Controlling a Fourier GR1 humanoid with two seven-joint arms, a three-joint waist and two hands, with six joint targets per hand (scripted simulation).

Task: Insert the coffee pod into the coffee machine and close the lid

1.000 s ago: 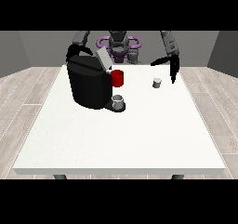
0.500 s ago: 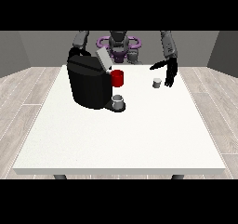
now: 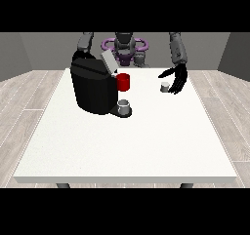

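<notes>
A small grey coffee pod stands on the white table; the black hand at the view's right hovers beside it, fingers spread; the bulky black coffee machine, lid raised, shows no readable lettering.

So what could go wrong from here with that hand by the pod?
The hand at the view's right is open beside the small coffee pod, not yet round it; closing in could nudge the pod away or tip it. Later, carrying it to the coffee machine, the arm might knock the raised lid or the red part.
</notes>
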